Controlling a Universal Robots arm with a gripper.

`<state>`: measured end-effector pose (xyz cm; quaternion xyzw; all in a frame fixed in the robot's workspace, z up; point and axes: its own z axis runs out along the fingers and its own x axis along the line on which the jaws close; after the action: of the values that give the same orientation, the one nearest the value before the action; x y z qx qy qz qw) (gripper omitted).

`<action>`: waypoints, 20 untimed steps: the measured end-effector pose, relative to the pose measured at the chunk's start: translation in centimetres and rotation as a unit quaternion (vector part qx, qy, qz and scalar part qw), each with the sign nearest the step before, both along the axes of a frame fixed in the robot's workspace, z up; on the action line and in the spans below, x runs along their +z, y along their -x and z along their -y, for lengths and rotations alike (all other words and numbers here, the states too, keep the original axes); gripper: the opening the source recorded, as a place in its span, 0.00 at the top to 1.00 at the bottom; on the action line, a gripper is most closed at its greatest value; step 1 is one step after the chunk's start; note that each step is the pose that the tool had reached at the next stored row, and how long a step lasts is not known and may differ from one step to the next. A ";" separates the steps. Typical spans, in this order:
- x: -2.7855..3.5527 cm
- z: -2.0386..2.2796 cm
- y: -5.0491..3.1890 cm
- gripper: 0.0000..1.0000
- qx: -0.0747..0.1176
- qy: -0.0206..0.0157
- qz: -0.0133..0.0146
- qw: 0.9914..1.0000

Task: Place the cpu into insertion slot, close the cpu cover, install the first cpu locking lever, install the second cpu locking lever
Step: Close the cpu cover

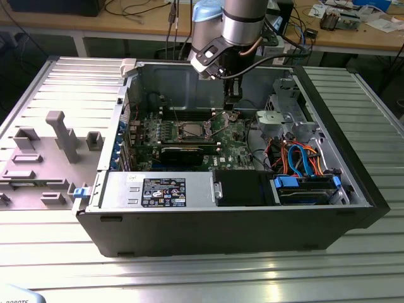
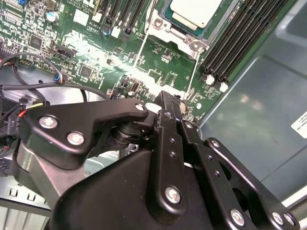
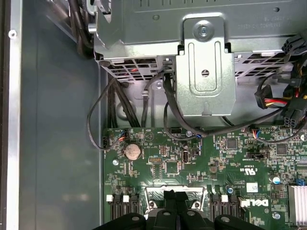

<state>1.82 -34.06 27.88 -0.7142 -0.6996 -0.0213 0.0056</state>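
Small square silvery-grey cpu (image 2: 194, 10) lies seated in the silver-rimmed square insertion slot (image 1: 192, 130). The black gripper (image 2: 168, 98), fingers pressed together on nothing visible, hangs just to the slot's right in the exterior view. Placement appears done; the cpu cover's state is unclear, and the locking levers seemingly remain.

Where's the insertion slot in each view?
Exterior view: insertion slot mid-case, with memory slots above and below it.
Second wrist view: insertion slot with the cpu in it, between memory slots.
First wrist view: its silver rim between memory slots.
Shared landmark: the black memory slots flanking it.
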 end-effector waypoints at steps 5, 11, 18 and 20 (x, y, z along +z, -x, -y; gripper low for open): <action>0.00 0.00 -0.01 0.89 0.000 0.000 0.000 1.000; -0.16 -0.01 -0.42 0.89 0.000 0.000 0.000 1.000; -0.57 0.00 -1.05 0.89 0.000 0.000 0.000 1.000; -0.68 0.00 -1.28 0.89 0.000 0.000 0.000 1.000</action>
<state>3.10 -34.05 27.21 -0.7142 -0.6996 -0.0213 0.0056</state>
